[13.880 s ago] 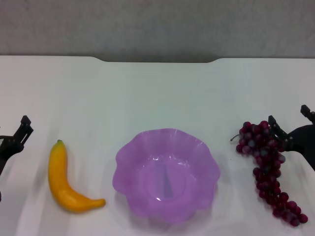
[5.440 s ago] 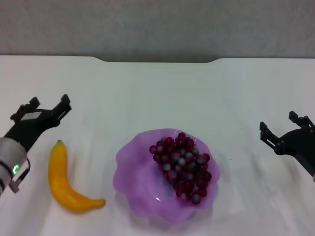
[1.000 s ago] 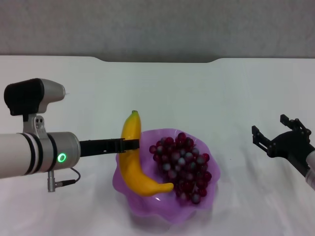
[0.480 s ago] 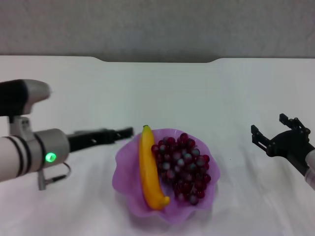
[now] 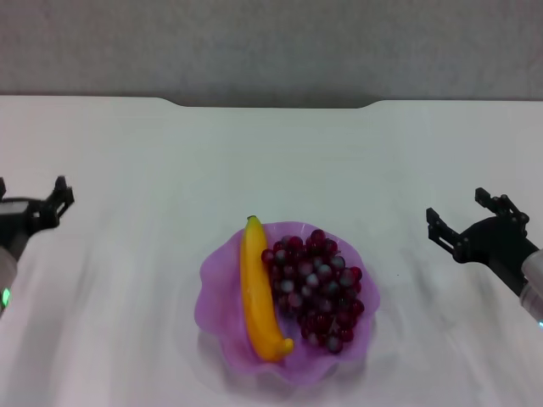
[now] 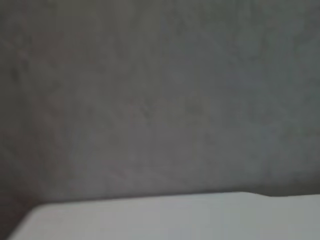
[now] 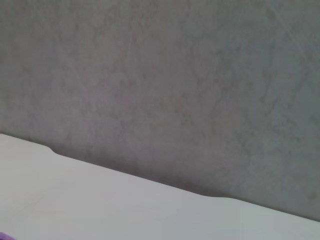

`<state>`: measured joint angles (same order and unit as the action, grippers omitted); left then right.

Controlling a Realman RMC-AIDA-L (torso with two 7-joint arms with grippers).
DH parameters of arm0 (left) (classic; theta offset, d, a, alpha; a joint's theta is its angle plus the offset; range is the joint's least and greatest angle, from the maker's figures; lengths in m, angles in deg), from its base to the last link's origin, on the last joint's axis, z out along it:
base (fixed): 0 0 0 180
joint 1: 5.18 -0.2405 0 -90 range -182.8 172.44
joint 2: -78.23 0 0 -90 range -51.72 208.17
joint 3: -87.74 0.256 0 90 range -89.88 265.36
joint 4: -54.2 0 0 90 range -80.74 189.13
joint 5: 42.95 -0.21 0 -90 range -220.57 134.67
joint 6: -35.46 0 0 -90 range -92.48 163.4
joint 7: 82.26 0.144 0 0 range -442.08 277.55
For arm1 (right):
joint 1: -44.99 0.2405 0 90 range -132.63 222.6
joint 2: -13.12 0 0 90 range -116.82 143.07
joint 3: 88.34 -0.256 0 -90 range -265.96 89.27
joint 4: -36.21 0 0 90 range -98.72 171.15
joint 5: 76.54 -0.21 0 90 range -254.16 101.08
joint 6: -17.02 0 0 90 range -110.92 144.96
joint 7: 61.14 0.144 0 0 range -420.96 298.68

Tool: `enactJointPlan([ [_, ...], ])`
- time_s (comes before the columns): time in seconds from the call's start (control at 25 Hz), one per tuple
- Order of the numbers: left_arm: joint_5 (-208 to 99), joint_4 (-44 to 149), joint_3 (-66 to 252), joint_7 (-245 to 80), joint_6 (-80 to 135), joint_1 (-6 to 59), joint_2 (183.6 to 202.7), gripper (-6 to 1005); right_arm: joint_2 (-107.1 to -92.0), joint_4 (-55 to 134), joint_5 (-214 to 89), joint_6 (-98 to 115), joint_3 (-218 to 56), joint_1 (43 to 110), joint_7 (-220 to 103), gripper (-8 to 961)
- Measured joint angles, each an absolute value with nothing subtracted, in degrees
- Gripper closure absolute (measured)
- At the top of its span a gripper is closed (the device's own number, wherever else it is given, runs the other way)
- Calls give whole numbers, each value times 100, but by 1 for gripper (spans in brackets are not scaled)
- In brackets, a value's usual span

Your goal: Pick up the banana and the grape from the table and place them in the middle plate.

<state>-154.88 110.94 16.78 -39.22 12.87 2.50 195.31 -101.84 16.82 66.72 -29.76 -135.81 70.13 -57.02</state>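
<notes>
The yellow banana (image 5: pixel 258 292) lies in the left half of the purple scalloped plate (image 5: pixel 214 273), green tip toward the far side. The dark red grape bunch (image 5: pixel 316 288) lies beside it in the right half, touching it. The plate stands at the near middle of the white table (image 5: pixel 271 153). My left gripper (image 5: pixel 32 199) is open and empty at the far left edge, well away from the plate. My right gripper (image 5: pixel 465 215) is open and empty to the right of the plate. The left wrist view shows neither fruit.
A grey wall (image 5: pixel 271 42) stands behind the table's notched far edge (image 5: pixel 271 104). Both wrist views show mostly that wall (image 6: pixel 160 90) (image 7: pixel 160 75) over a strip of tabletop. A sliver of the purple plate (image 7: pixel 3 236) shows in the right wrist view.
My left arm has pulled back far to the left, away from the plate. The banana stays in the plate beside the grapes. The right gripper has barely shifted.
</notes>
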Motion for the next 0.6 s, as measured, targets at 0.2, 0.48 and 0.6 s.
enactJointPlan([
  [0.2, -15842, 8953, 3092, -5556, -1246, 1026, 19572, 108, -10192, 1679, 6672, -2963, -13527, 7060, -5702, 95],
  [0.48, -16089, 7026, 4070, -9296, -2214, 1610, 19520, 108, -10199, 1678, 6672, -2959, -13496, 7096, -5701, 95],
  [0.6, -16452, 6983, 4102, -9709, -2207, 1613, 19523, 108, -10200, 1679, 6671, -2957, -13479, 7091, -5700, 95],
])
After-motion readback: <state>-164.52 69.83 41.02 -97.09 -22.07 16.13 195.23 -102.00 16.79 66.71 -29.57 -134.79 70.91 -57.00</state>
